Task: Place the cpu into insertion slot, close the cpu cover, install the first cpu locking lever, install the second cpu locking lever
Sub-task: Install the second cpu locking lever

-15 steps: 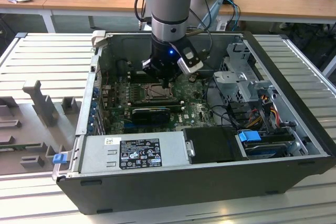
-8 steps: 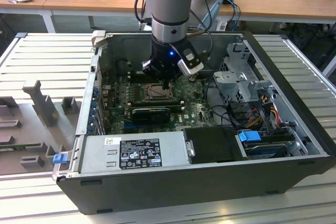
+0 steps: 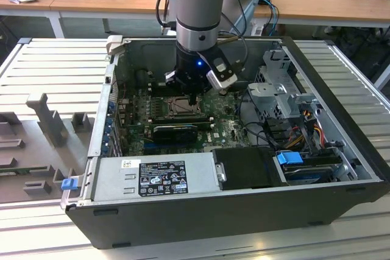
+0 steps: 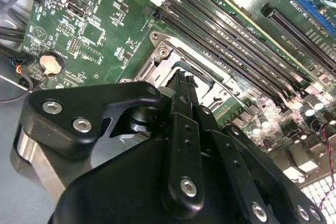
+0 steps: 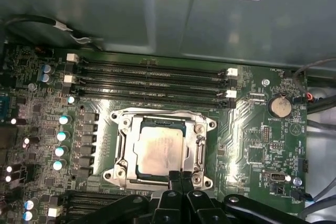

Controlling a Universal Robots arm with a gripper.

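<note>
**CPU seated in socket; end effector poised at socket edge**

Open black tower computer case (image 3: 341, 202) lying on its side on the ribbed grey desk (image 3: 55, 68), green motherboard (image 5: 252, 145) facing up for access from above. Small flat square chip with pale silver-grey metal top, the cpu (image 5: 157, 151), lying flat inside the square dark-framed insertion slot (image 5: 122, 153), edges parallel to the frame; judged seated. Thin silver-metal frame plate, the cpu cover (image 5: 200, 139), appears down around the chip, lid visible through its window, though not certain from these views that it is fully flat. Locking levers not clearly distinguishable.

Black end effector (image 5: 180, 176) hanging vertically from the arm, tips close together with no part between them, effectively closed on nothing. Tips at the socket's near edge, just beside the chip; contact with the frame not decidable. Likely held narrow so as to press or hook small socket hardware. Long black memory slots (image 5: 152, 82) running beside the socket, untouched. Grey power supply box (image 3: 152, 176) well apart.
</note>
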